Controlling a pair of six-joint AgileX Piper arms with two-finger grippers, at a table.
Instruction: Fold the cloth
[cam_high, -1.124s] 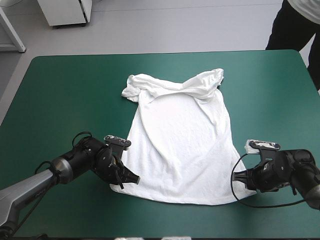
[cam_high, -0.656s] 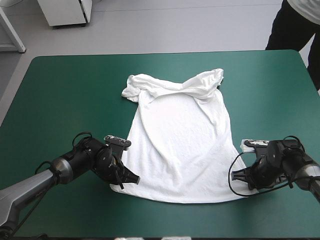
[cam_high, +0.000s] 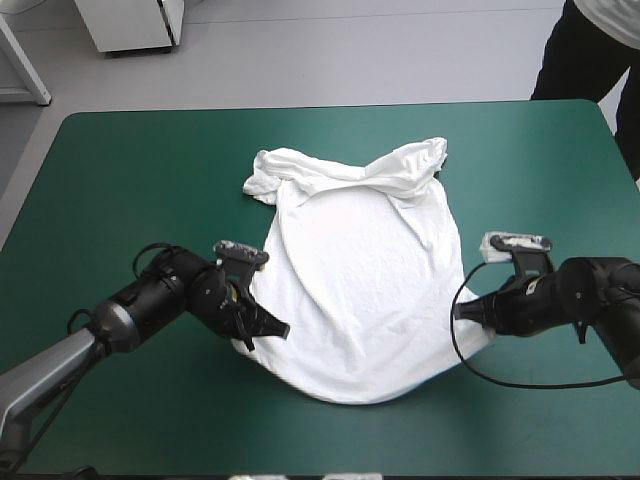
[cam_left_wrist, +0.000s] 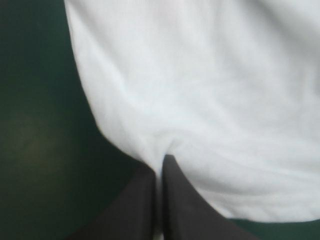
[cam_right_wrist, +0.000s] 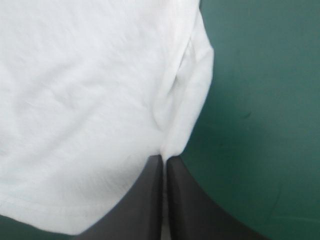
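The white T-shirt (cam_high: 365, 275) lies spread on the teal-green table, collar end toward the far edge, hem toward the near edge. My left gripper (cam_high: 268, 330) pinches the hem's left corner, and my right gripper (cam_high: 468, 312) pinches the right corner. Both corners are drawn inward, so the hem curves into a rounded sag. In the left wrist view the black fingers (cam_left_wrist: 172, 200) meet in an arch with white cloth (cam_left_wrist: 200, 90) caught between them. The right wrist view shows its fingers (cam_right_wrist: 177, 200) likewise shut on a fold of the T-shirt (cam_right_wrist: 90, 100).
Bare teal-green cover (cam_high: 130, 190) stretches to the left and right of the shirt and along the near edge. The bunched sleeves and collar (cam_high: 345, 170) sit toward the far edge.
Both grippers have moved away from the near edge and inward with the hem corners. The lower hem has pulled in from a wide straight edge into a narrower rounded curve.
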